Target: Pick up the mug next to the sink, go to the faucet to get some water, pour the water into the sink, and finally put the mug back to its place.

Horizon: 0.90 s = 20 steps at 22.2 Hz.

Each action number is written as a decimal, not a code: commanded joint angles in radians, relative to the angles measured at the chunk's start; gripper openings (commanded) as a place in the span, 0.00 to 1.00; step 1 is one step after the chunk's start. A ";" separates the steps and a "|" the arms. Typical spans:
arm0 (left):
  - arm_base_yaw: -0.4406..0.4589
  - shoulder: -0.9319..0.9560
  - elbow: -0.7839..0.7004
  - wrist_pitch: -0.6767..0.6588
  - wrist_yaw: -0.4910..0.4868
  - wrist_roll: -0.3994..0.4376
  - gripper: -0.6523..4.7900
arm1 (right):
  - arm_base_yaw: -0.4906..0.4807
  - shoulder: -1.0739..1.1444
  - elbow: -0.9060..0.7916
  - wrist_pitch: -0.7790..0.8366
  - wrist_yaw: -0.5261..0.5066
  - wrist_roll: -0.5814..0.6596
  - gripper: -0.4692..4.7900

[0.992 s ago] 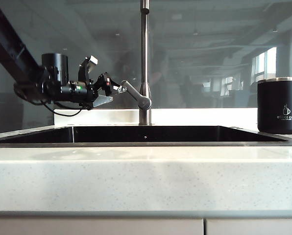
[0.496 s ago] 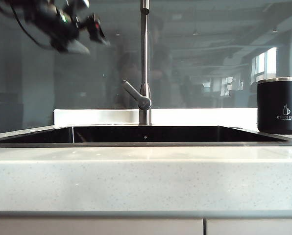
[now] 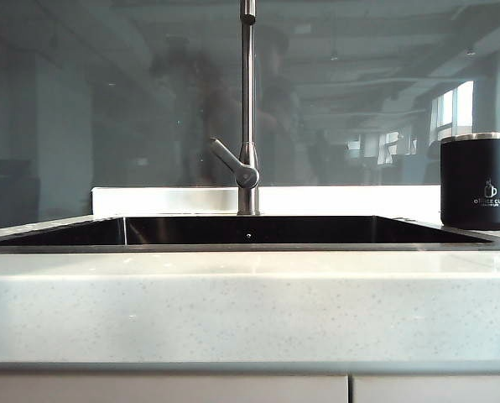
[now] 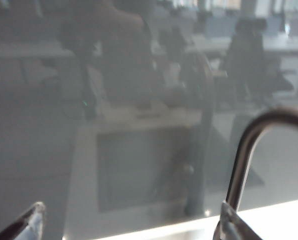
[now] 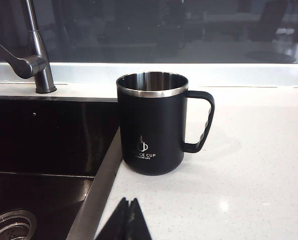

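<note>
The black mug (image 3: 479, 180) with a steel rim stands upright on the white counter right of the sink (image 3: 250, 231). In the right wrist view the mug (image 5: 151, 122) is empty, its handle turned away from the sink (image 5: 44, 145). My right gripper (image 5: 129, 210) is shut, empty, low over the counter a little short of the mug. The faucet (image 3: 247, 109) rises behind the basin, its lever (image 3: 233, 164) angled left. My left gripper (image 4: 131, 225) stands wide open with nothing in it, one fingertip (image 4: 229, 222) close to the curved faucet spout (image 4: 254, 145). Neither arm shows in the exterior view.
A dark glass wall (image 3: 107, 101) runs behind the counter and faucet. The sink's metal rim (image 5: 101, 175) lies between basin and mug. A drain (image 5: 11, 225) sits in the basin floor. Bare white counter (image 5: 259, 170) spreads beside the mug.
My left arm was beside the faucet lever, then swung up to the top left and left the exterior view. Mug and faucet have not moved.
</note>
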 commanded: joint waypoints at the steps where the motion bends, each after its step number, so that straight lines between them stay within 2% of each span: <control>1: 0.001 -0.114 0.004 0.036 -0.011 -0.025 1.00 | 0.000 -0.002 -0.003 0.017 0.002 0.001 0.07; 3: 0.001 -0.187 0.004 0.036 -0.014 -0.077 0.98 | 0.000 -0.002 -0.003 0.017 0.002 0.001 0.07; 4: 0.001 -0.209 0.004 0.035 -0.013 -0.086 0.86 | 0.000 -0.002 -0.003 0.017 0.002 0.001 0.07; 5: 0.001 -0.256 0.004 0.005 -0.014 -0.086 0.35 | 0.000 -0.002 -0.003 0.017 0.002 0.001 0.07; 6: 0.001 -0.291 0.004 -0.034 -0.018 -0.085 0.13 | 0.000 -0.002 -0.003 0.017 0.002 0.001 0.07; 8: 0.001 -0.340 0.004 -0.069 -0.025 -0.082 0.11 | 0.000 -0.002 -0.003 0.017 0.002 0.001 0.07; 12: 0.002 -0.451 0.003 -0.263 -0.070 -0.014 0.11 | 0.000 -0.002 -0.003 0.017 0.002 0.000 0.07; 16: 0.002 -0.555 -0.056 -0.455 -0.115 -0.002 0.11 | 0.000 -0.002 -0.003 0.017 0.002 0.001 0.07; 20: 0.004 -0.659 -0.227 -0.449 -0.189 -0.003 0.11 | 0.000 -0.002 -0.003 0.017 0.002 0.001 0.07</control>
